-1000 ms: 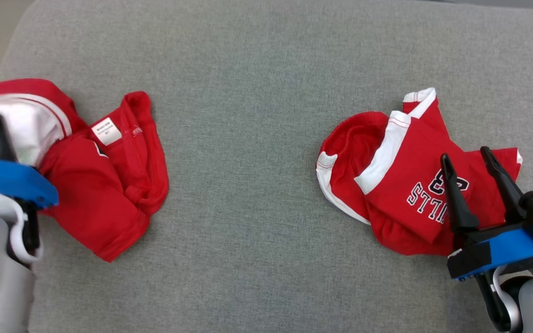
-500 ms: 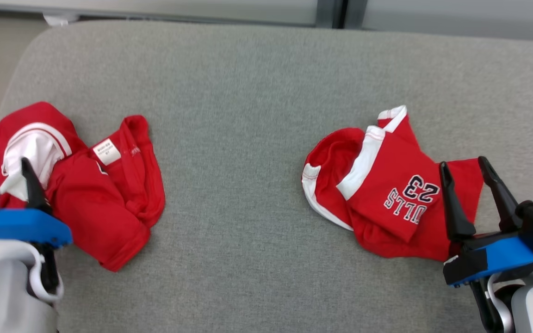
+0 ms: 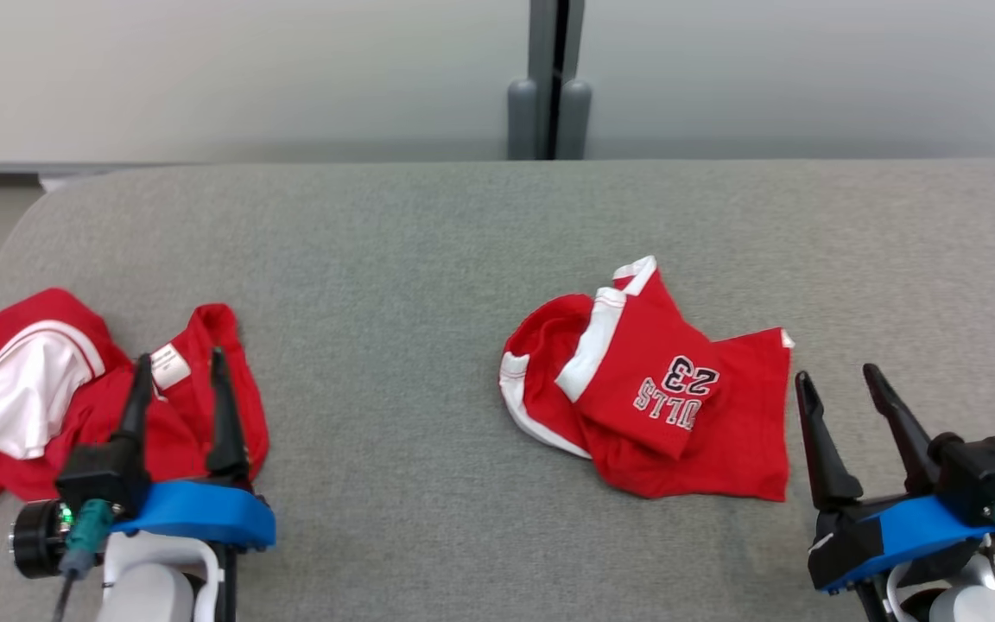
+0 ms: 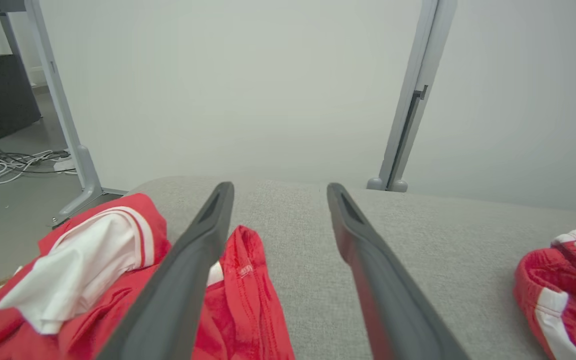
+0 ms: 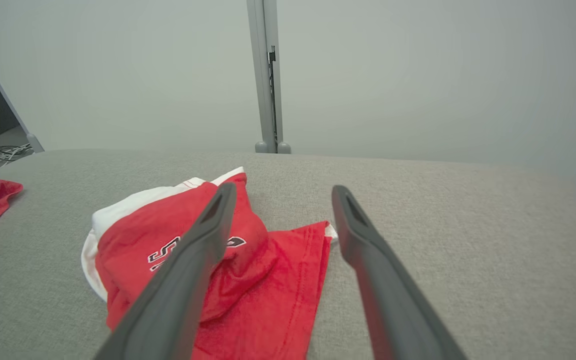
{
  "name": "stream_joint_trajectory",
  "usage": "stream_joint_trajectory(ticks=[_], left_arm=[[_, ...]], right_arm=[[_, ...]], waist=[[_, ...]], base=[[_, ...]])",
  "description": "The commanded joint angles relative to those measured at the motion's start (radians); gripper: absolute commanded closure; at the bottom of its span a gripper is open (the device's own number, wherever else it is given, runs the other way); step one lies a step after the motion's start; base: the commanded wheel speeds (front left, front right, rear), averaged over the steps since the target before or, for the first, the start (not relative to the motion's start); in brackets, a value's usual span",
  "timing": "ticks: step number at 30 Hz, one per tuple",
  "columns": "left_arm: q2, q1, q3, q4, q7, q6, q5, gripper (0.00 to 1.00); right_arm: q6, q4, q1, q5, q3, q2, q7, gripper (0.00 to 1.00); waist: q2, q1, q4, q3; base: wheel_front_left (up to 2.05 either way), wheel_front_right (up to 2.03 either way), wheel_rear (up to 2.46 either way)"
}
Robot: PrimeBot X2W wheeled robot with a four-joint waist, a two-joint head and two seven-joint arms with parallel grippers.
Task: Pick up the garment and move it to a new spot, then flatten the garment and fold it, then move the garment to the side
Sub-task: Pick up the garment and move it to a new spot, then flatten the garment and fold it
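Note:
A crumpled red garment (image 3: 74, 406) with a white lining and a white tag lies at the table's left edge. My left gripper (image 3: 182, 356) stands open over its right part, with nothing between the fingers. The left wrist view shows this garment (image 4: 93, 260) under the left finger of the open left gripper (image 4: 279, 187). A second red garment (image 3: 662, 406), white-trimmed and printed "23", lies bunched right of centre. My right gripper (image 3: 836, 373) is open just right of it. In the right wrist view, the open right gripper (image 5: 283, 188) points over that garment (image 5: 268, 280).
The grey padded table (image 3: 428, 259) has a rounded far-left corner and a straight far edge. Behind it stand pale wall panels joined by a grey post (image 3: 549, 82). Cables (image 4: 13, 165) lie on the floor past the table's left end.
The left gripper has opened and let go of the left garment, then drawn back and to the right. The head camera has tilted up. The right gripper has stayed open.

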Motion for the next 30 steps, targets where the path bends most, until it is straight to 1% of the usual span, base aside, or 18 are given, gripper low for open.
stream_joint_trajectory(ticks=[1,4,14,23,30], left_arm=[[0.000,0.024,-0.025,-0.024,0.013,0.000,0.020,0.00],[0.001,0.051,-0.051,-0.051,0.031,0.006,0.038,0.00],[0.017,0.148,-0.079,-0.093,0.067,0.016,0.045,0.00],[0.031,0.191,-0.082,-0.122,0.087,0.028,0.037,0.00],[0.034,0.194,-0.085,-0.141,0.094,0.035,0.034,0.00]], right_arm=[[0.000,0.007,0.022,0.004,0.004,0.004,0.000,0.00],[0.000,0.014,0.035,0.004,0.012,0.006,0.001,0.00],[0.000,0.023,0.074,0.010,0.027,0.013,0.009,0.00],[0.000,0.010,0.095,0.012,0.025,0.016,0.016,0.00],[0.000,0.003,0.091,0.012,0.022,0.018,0.016,0.00]], waist=[[0.0000,0.0002,-0.033,-0.034],[0.0000,0.0002,-0.054,-0.055],[0.0000,0.0002,-0.094,-0.104],[0.0000,0.0002,-0.097,-0.118],[0.0000,0.0002,-0.097,-0.113]], base=[[0.00,0.00,0.00],[0.00,0.00,0.00],[0.00,0.00,0.00],[0.00,0.00,0.00],[0.00,0.00,0.00]])
